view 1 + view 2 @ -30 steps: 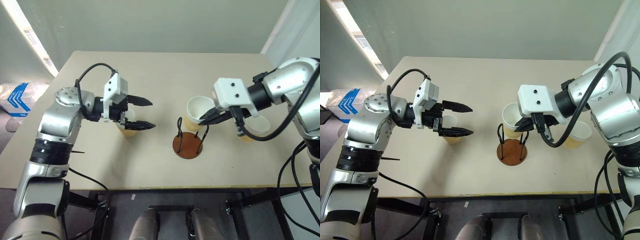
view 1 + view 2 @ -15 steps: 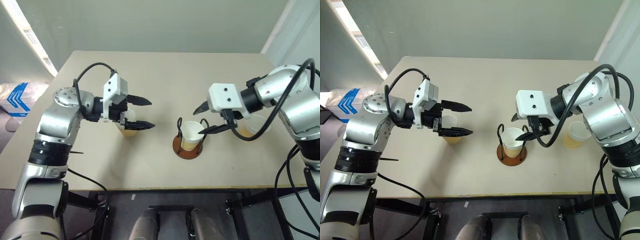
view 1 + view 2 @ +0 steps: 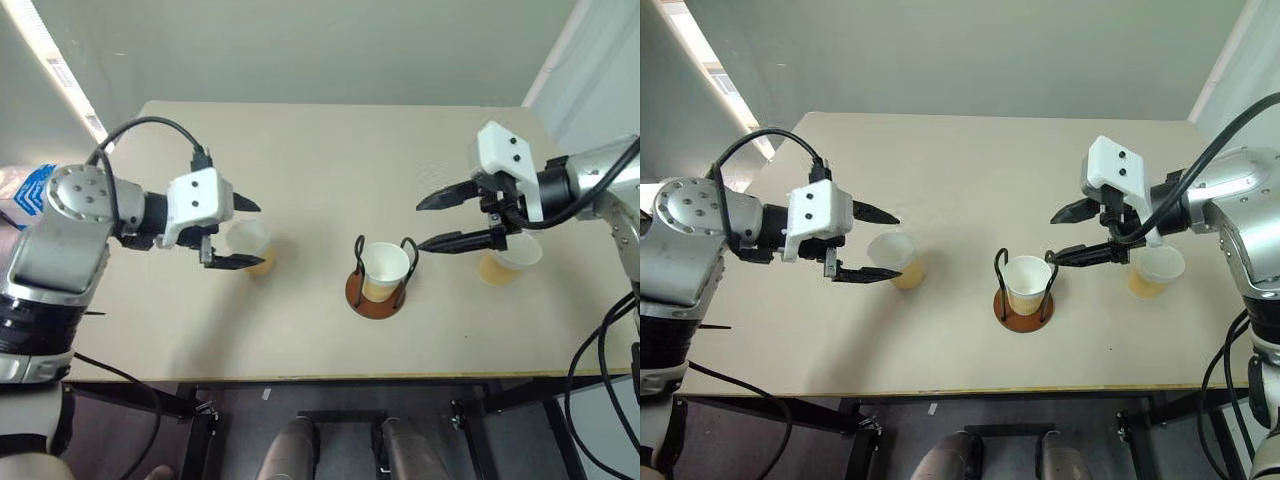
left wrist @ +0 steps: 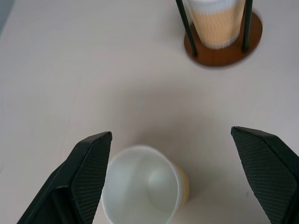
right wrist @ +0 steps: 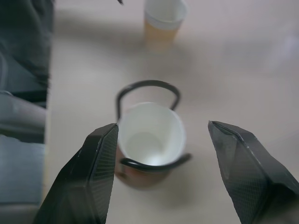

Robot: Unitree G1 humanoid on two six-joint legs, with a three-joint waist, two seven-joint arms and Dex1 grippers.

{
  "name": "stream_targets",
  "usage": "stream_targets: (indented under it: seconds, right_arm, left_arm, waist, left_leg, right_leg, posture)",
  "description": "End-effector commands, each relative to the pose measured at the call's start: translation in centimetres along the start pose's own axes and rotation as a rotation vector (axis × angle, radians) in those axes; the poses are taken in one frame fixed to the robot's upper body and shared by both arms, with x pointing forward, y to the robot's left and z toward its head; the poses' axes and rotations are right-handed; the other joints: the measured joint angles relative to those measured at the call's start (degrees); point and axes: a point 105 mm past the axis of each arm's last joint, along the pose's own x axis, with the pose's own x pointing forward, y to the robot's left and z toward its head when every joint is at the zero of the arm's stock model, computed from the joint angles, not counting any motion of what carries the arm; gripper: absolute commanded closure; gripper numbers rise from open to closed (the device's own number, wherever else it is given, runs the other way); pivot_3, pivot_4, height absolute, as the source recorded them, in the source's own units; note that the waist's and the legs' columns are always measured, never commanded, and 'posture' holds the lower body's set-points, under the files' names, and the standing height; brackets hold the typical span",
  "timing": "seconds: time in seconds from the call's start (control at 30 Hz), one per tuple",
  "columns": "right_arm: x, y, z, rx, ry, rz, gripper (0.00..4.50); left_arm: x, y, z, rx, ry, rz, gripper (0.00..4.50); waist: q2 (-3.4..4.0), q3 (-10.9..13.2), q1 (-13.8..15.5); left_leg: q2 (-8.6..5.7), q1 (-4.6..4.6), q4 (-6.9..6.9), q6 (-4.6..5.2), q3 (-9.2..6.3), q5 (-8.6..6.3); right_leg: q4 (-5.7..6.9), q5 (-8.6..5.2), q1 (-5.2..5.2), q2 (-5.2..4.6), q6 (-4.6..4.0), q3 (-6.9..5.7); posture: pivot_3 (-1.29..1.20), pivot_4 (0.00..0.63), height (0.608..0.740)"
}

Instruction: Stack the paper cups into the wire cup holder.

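The wire cup holder (image 3: 372, 306) stands at the table's middle front, with one paper cup (image 3: 385, 266) upright inside its black loops. A second paper cup (image 3: 247, 243) stands to the left, and my left gripper (image 3: 260, 234) is open with its fingertips on either side of that cup, touching nothing. A third cup (image 3: 508, 258) stands to the right. My right gripper (image 3: 419, 226) is open and empty. It hovers just right of the holder and points left at it. In the right wrist view, the cup in the holder (image 5: 149, 135) lies between the spread fingers (image 5: 100, 172).
The beige table (image 3: 320, 160) has bare surface behind the cups. Its front edge (image 3: 320, 376) runs just below the holder. A wall stands behind the table, and blue-marked packaging (image 3: 30, 190) lies on the floor at the left.
My right gripper let go of the cup, which dropped into the holder, then opened and drew back to the right. My left arm pulled left, so its fingertips now flank the left cup.
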Motion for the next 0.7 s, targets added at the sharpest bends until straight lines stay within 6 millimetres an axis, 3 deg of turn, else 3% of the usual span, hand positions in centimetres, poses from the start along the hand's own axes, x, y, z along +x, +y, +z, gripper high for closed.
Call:
stream_targets:
  seconds: [0.03, 0.67, 0.7]
  right_arm:
    - [-0.8, 0.9, 1.6, -0.026, -0.083, 0.023, 1.27]
    - [-0.9, 2.1, 2.2, 0.019, -0.166, 0.045, 1.27]
    - [-0.9, 2.1, 2.1, 0.021, -0.168, 0.041, 1.24]
  left_arm:
    - [-0.2, 0.8, -1.4, 0.049, 0.095, 0.050, 0.00]
    - [2.9, -0.5, -4.6, 0.015, 0.141, -0.073, 0.00]
    - [3.0, -0.4, -4.8, 0.012, 0.142, -0.073, 0.18]
  waist:
    - [0.00, 0.00, -0.08]
    - [-0.03, -0.01, -0.07]
    - [-0.03, -0.02, -0.03]
  left_leg:
    - [0.00, 0.01, 0.00, -0.01, 0.00, 0.01]
    - [0.00, -0.06, 0.00, -0.04, -0.02, -0.02]
    - [0.00, -0.06, 0.00, -0.04, -0.03, -0.02]
  right_leg:
    - [0.02, 0.00, 0.00, 0.00, 0.00, 0.01]
    - [0.25, -0.06, -0.18, 0.02, -0.10, 0.01]
    - [0.29, -0.06, -0.18, 0.02, -0.10, 0.00]
  posture:
    - [0.00, 0.150, 0.740]
    - [0.00, 0.150, 0.740]
    - [0.00, 0.150, 0.740]
